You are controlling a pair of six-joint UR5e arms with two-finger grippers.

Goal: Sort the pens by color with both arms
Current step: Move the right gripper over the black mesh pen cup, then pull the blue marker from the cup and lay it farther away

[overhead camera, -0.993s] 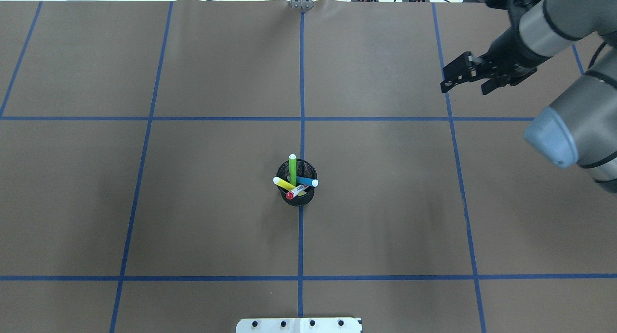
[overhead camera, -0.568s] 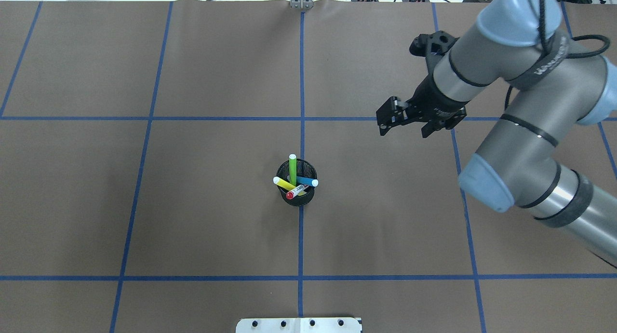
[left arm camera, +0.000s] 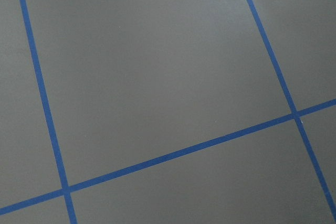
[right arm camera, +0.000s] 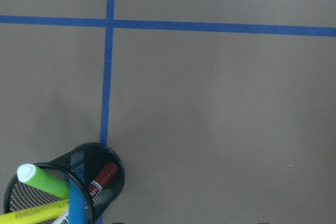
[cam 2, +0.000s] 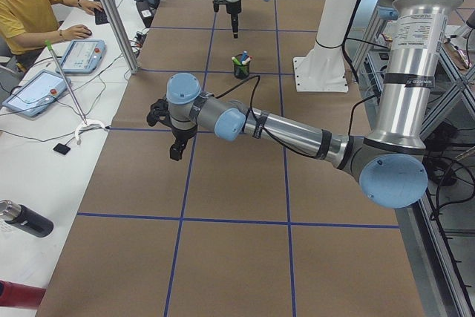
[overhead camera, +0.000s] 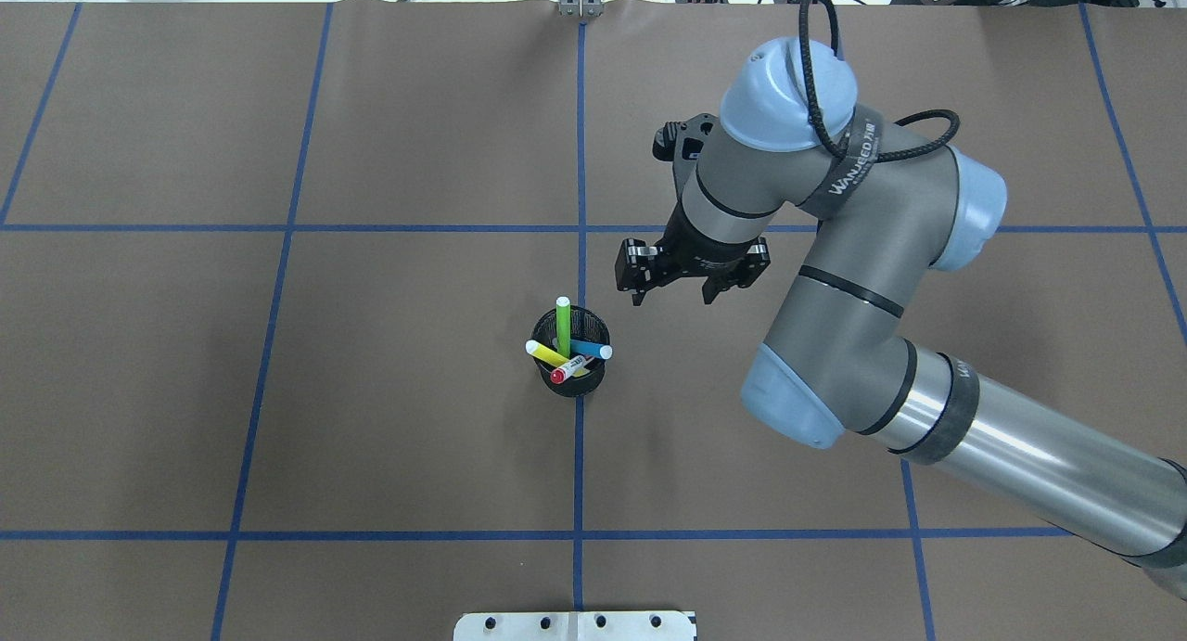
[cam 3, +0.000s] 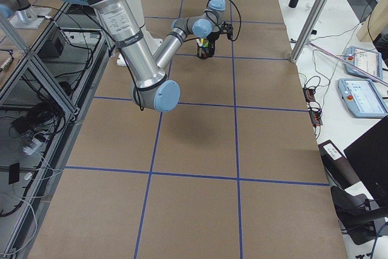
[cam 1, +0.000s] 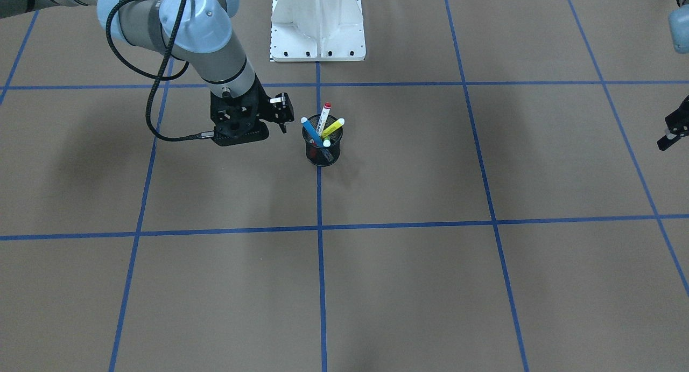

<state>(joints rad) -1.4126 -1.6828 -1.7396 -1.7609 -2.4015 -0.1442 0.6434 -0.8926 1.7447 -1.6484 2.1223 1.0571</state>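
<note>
Four pens stand in a black mesh cup [overhead camera: 573,386] at the table's middle: green [overhead camera: 563,324], yellow [overhead camera: 545,352], blue [overhead camera: 590,349] and white with a red cap [overhead camera: 562,374]. The cup also shows in the front view [cam 1: 322,154] and at the bottom left of the right wrist view [right arm camera: 113,161]. My right gripper [overhead camera: 686,287] hangs open and empty, pointing down, just right of and beyond the cup, just left of it in the front view [cam 1: 257,125]. My left gripper [cam 1: 670,134] is far off at the table's left side, cut by the frame edge; I cannot tell whether it is open or closed.
Brown table cover with a blue tape grid [overhead camera: 580,228]. The white base pedestal [cam 1: 317,22] stands at the robot's side. In the left side view an operator [cam 2: 30,5] sits at a side desk with tablets, beside a metal post [cam 2: 111,12].
My right arm has swung from the far right corner leftward and nearer, and its gripper now hangs close to the cup. The pens and cup have not moved.
</note>
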